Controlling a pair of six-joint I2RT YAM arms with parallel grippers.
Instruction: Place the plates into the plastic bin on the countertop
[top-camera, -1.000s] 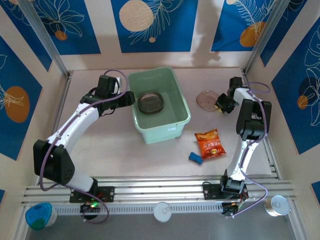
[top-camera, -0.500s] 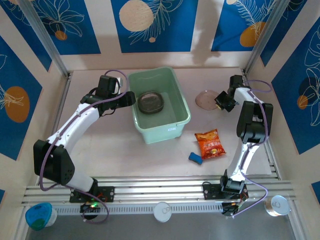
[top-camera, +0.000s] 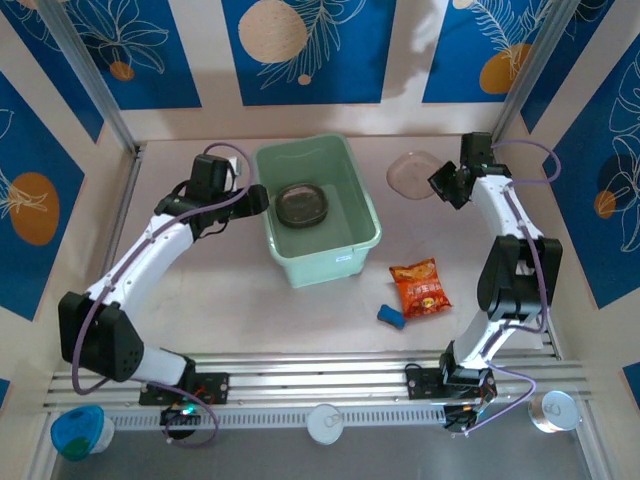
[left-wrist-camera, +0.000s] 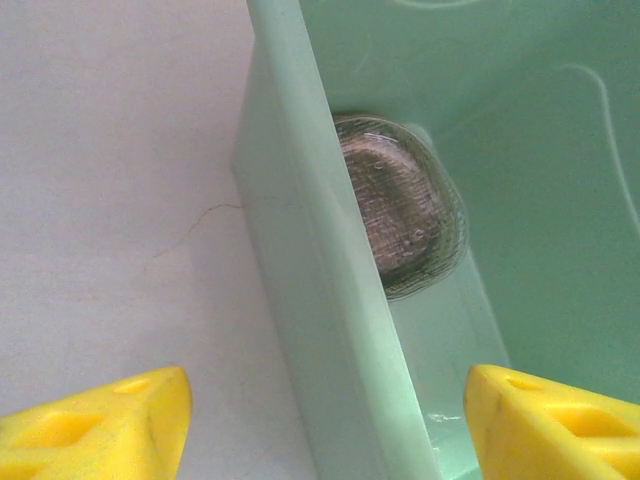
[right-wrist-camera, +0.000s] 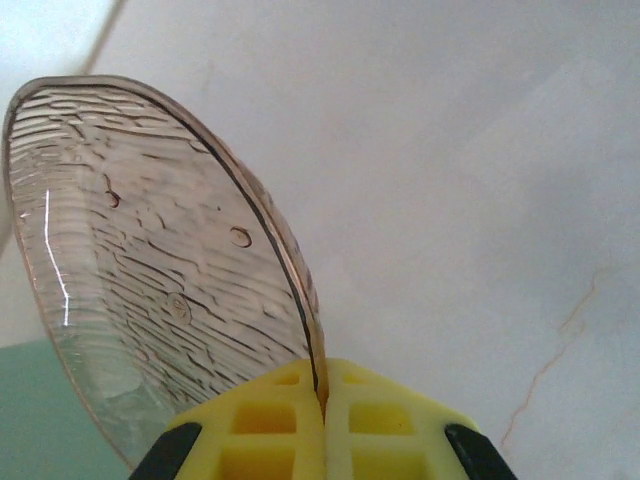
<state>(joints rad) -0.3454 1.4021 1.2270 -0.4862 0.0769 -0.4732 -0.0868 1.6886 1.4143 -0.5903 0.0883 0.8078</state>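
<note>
The mint-green plastic bin (top-camera: 348, 233) stands mid-countertop with a stack of smoky-brown plates (top-camera: 301, 203) on its floor; the stack (left-wrist-camera: 400, 215) also lies behind the bin's wall (left-wrist-camera: 310, 300) in the left wrist view. My left gripper (top-camera: 254, 197) hovers at the bin's left rim, open, its yellow fingers (left-wrist-camera: 95, 425) straddling the wall. My right gripper (top-camera: 442, 183) is shut on the rim of a translucent smoky plate (top-camera: 411, 174), lifted off the countertop (top-camera: 220, 290) right of the bin. The plate (right-wrist-camera: 150, 260) rises tilted from the closed yellow pads (right-wrist-camera: 270, 420).
An orange-red snack packet (top-camera: 419, 287) and a small blue object (top-camera: 391, 317) lie on the countertop in front of the right arm. Cream walls with blue panels enclose the back and sides. A metal rail (top-camera: 320, 380) runs along the near edge.
My right gripper has lifted the smoky plate and carried it up and slightly toward the back. The left arm has shifted only slightly at the bin's rim.
</note>
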